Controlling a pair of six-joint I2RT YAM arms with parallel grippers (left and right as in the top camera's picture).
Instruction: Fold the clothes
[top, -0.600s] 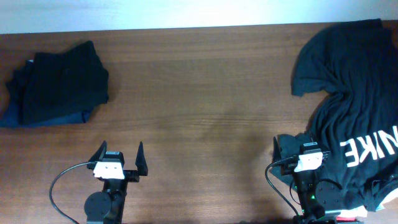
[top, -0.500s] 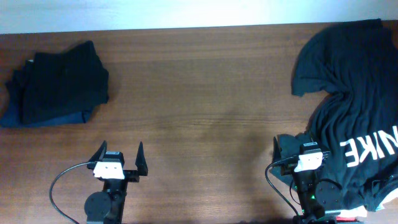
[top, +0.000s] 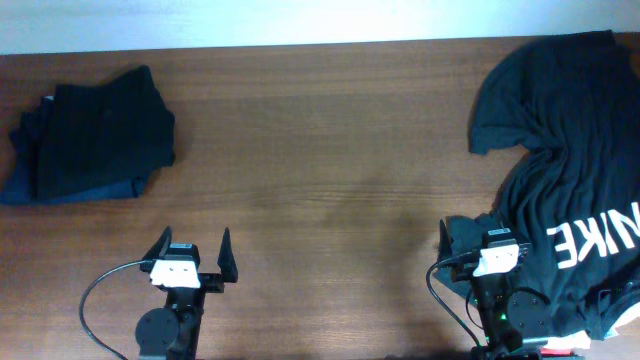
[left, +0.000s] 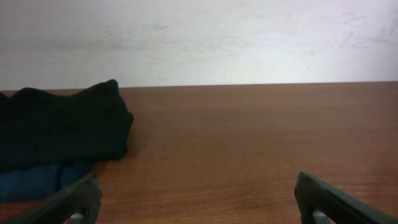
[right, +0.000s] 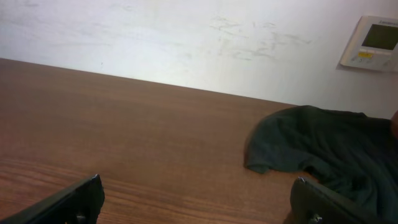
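Note:
A black T-shirt with white NIKE letters (top: 570, 150) lies spread and rumpled at the right of the table; its sleeve shows in the right wrist view (right: 311, 146). A stack of folded dark clothes (top: 95, 135), black on top of navy, sits at the far left; it also shows in the left wrist view (left: 56, 134). My left gripper (top: 192, 246) is open and empty near the front edge. My right gripper (top: 470, 232) is open and empty, at the shirt's left edge; its right finger is hidden against the black cloth.
The brown wooden table (top: 320, 170) stretches between the folded stack and the T-shirt. A white wall stands behind it, with a small wall panel (right: 373, 42) in the right wrist view. A cable (top: 100, 290) loops by the left arm's base.

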